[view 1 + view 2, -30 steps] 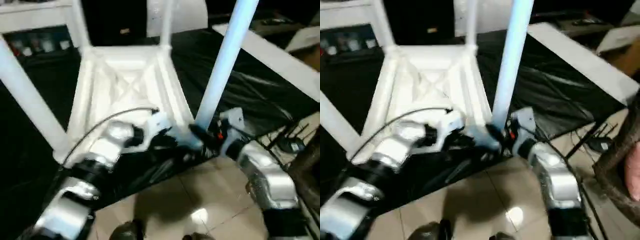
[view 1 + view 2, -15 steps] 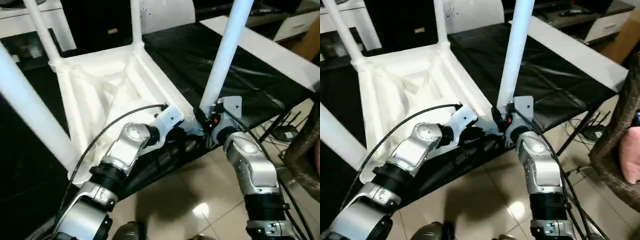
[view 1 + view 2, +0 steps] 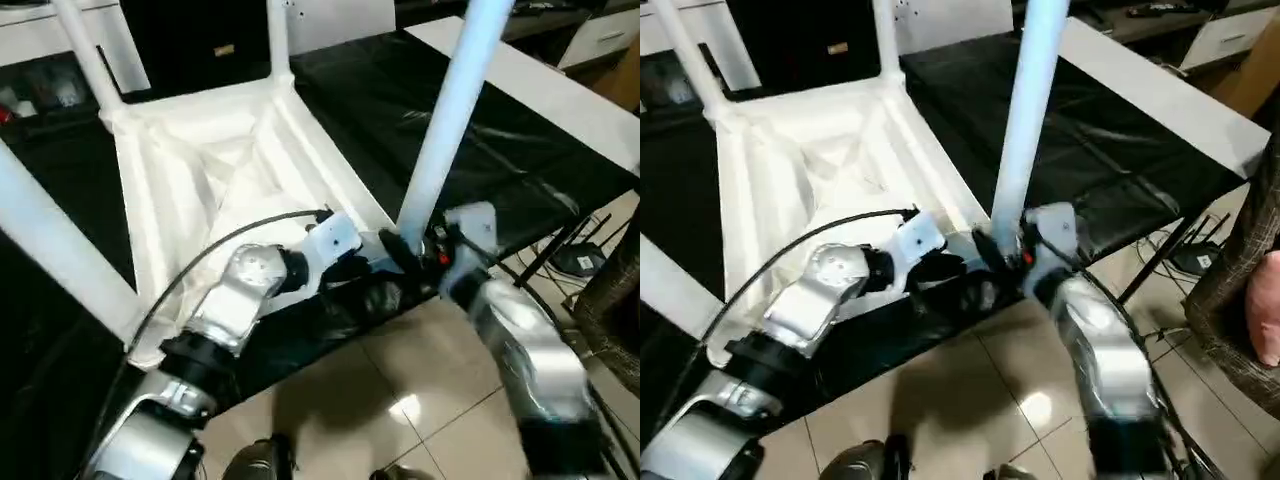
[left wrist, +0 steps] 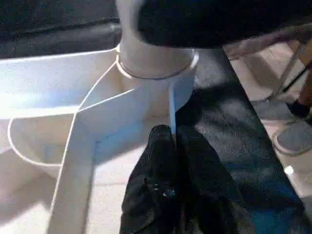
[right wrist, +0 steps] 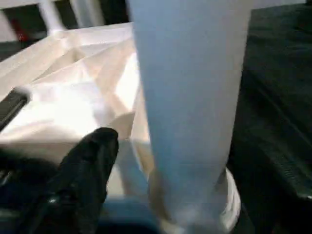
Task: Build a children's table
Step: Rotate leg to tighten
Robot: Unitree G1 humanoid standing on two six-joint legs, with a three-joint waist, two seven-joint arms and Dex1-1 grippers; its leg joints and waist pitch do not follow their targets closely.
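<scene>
1. Tabletop (image 3: 230, 170) lies upside down on the black-covered work table (image 3: 520, 150), ribbed underside up, with one corner right at the table's near edge.
2. Four legs stand in the corner sockets with their long axes rising steeply away from the tabletop: near right leg (image 3: 450, 110), near left leg (image 3: 50, 240), and two far legs (image 3: 90, 55) (image 3: 277, 40). All run out of frame, so their free ends are not visible.
3. The head views give the overall layout: both silver forearms converge on the near right corner, and a tiled floor (image 3: 400, 400) shows below the table's near edge.
4. The left wrist view gives detail the head views lack: the left gripper (image 4: 173, 146) has its black fingers closed together, pinching a thin upright rib (image 4: 171, 105) of the tabletop just beside the round socket (image 4: 156, 63) that holds the leg base.
5. The right wrist view looks straight at the near right leg's shaft, close up, seated in its socket collar (image 5: 195, 204). One black finger (image 5: 90, 165) of the right gripper (image 3: 405, 252) stands apart from the leg, off to one side; the other finger is hidden, so the grip state cannot be read.
6. In the right eye view, a brown seat with a pink cushion shows beyond the table's right edge.
</scene>
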